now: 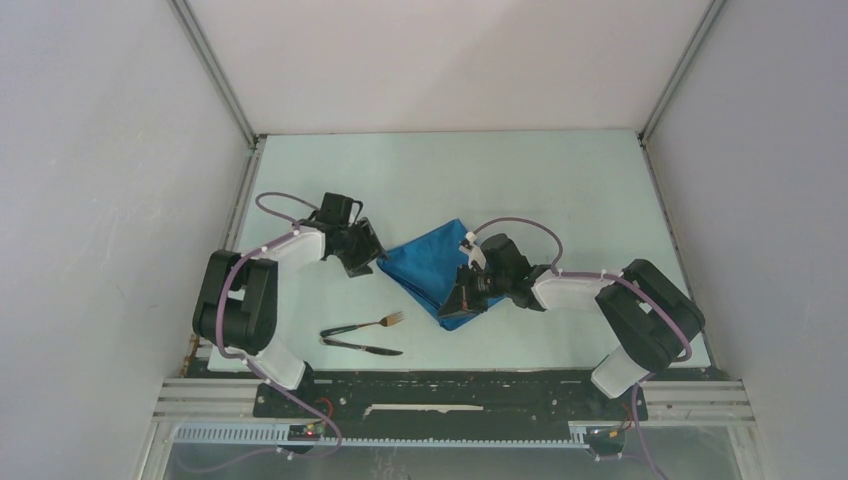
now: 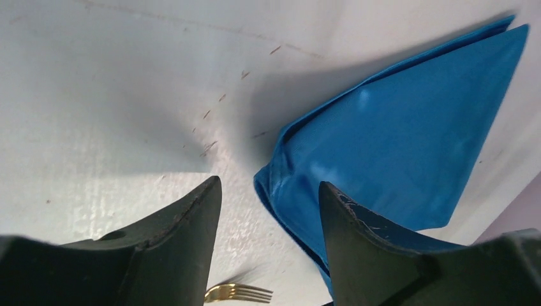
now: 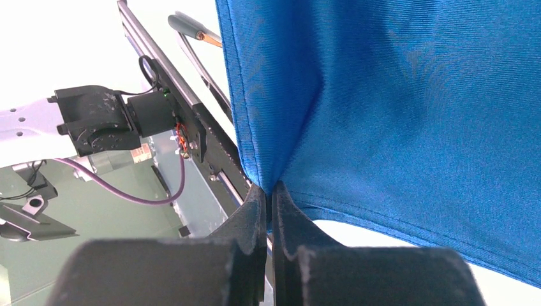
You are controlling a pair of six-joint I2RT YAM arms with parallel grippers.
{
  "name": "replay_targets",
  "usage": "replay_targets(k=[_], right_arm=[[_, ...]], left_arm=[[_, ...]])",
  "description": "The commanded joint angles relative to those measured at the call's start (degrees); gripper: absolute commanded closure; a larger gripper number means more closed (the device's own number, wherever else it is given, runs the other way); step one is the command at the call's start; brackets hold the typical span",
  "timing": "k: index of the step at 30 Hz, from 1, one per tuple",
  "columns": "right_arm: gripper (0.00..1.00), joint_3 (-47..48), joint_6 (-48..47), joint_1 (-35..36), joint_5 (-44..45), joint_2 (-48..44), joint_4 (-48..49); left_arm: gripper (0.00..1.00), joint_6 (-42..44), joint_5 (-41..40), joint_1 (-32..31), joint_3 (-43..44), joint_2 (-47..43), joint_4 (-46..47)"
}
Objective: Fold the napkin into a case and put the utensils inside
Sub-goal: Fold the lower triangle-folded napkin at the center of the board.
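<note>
Right wrist alone shows right gripper [image 3: 269, 197] pinching napkin [image 3: 408, 115] — left gripper [image 2: 268, 210] apart (empty).

Bright, even light; soft shadows – right wrist background overexposed, near parts blurred.

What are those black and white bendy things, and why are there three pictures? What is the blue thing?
Those are two robot arms bolted to a table. One picture looks down from above. The other two come from little cameras on each arm's wrist, so you see its own two fingers up close.

The blue thing is a napkin, a soft cloth folded into a pointy shape. The right gripper is pinching the napkin's edge, fingers shut tight on it. The left gripper is open at the napkin's other corner, holding nothing.

Nearer the arms' bases lie a fork and a dark knife, waiting on the table, not yet touched.
</note>
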Motion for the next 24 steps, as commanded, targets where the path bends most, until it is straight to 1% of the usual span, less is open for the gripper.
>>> replay_targets(k=[1, 3, 4, 8, 11, 16, 19, 22, 24], right_arm=[[1.00, -0.14, -1.12, -0.43, -1.02, -1.77, -0.01], [1.00, -0.15, -1.13, -0.51, -1.04, -1.66, -0.11], [1.00, -0.15, -1.14, -0.54, -1.01, -1.64, 0.00], [1.00, -0.14, -1.28, -0.50, -1.08, -1.79, -0.29], [1.00, -0.19, -1.64, -0.54, -1.01, -2.18, -0.86], [1.00, -1.86, -0.72, -1.28, -2.05, -2.21, 1.38], [1.00, -2.64, -0.99, -1.73, -2.28, -2.18, 1.69], [1.00, -4.31, -0.09, -3.09, -3.90, -1.80, 4.19], [1.00, -5.36, 0.05, -4.12, -4.51, -1.81, 5.15]], left_arm=[[0.37, -1.92, 1.14, -0.08, -0.81, -1.07, 6.52], [0.38, -1.93, 0.45, -0.08, -1.12, -1.03, 6.82], [0.41, -2.02, 0.23, -0.11, -1.06, -0.85, 6.83], [0.58, -2.39, -0.06, -0.13, -0.30, -0.42, 7.01], [0.66, -2.14, -1.02, -0.16, 0.16, -1.15, 6.50], [0.74, -1.65, -3.04, -1.09, 1.99, -2.84, 4.32], [0.75, -1.11, -5.08, -2.46, 4.41, -3.03, 2.08], [0.76, -1.22, -5.72, -3.65, 6.59, -2.15, 0.86], [0.78, -1.42, -6.09, -4.45, 8.28, -1.11, 0.05]])
